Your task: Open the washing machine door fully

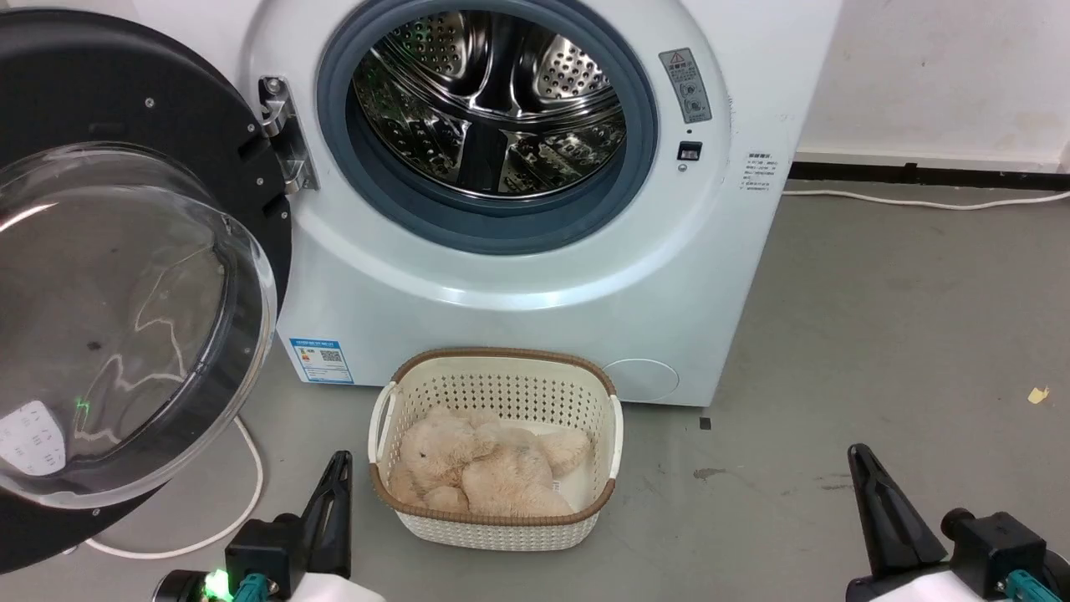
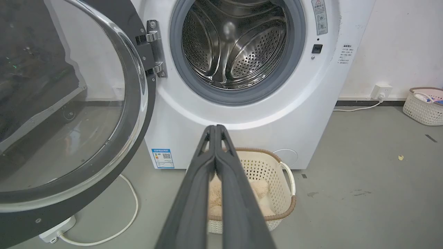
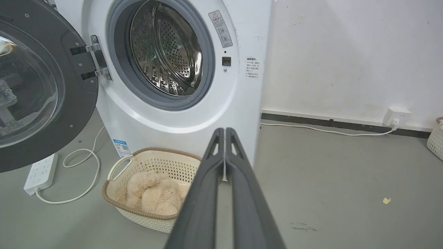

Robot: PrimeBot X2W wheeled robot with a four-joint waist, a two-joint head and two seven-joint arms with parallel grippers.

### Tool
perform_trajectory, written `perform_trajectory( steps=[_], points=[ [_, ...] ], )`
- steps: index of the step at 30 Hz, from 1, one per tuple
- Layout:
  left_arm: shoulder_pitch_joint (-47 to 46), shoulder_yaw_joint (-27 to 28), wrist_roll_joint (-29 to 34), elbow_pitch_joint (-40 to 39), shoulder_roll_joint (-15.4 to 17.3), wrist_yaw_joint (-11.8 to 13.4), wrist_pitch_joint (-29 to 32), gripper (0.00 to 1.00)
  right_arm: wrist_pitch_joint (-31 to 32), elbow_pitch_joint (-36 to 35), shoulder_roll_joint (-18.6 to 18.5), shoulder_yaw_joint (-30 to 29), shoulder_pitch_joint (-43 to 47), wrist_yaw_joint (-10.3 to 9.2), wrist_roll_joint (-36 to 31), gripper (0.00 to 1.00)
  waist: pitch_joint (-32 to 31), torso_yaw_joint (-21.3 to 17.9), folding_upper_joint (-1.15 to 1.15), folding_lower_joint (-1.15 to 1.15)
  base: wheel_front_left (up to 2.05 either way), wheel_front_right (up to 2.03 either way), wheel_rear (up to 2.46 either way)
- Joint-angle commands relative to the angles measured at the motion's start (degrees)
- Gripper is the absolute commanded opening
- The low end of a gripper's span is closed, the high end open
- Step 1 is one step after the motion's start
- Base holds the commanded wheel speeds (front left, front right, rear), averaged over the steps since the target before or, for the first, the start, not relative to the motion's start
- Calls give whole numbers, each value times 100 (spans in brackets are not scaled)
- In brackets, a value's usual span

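The washing machine door (image 1: 125,293) hangs on its hinge at the left of the white washing machine (image 1: 501,284), swung wide, with the steel drum (image 1: 489,109) exposed. The left tool (image 1: 338,464) and right tool (image 1: 857,456) are both closed, fingers pressed together and holding nothing. A basket (image 1: 501,361) holding a plush toy (image 1: 485,472) sits on the floor between them, nearer the left tool.
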Motion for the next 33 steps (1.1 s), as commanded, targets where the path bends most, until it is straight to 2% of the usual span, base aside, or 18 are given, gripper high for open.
perform_trajectory(
  steps=[1, 33],
  points=[
    [-80, 34, 76, -29, -38, -25, 31, 0, 29, -29, 3, 17, -88, -2, -39, 0, 1, -1, 0, 0, 0, 0, 0],
    [-188, 380, 415, -93, -273, -231, 354, 0, 405, -66, 5, 109, -255, -3, -185, 0, 32, -39, 0, 0, 0, 0, 0]
  ],
)
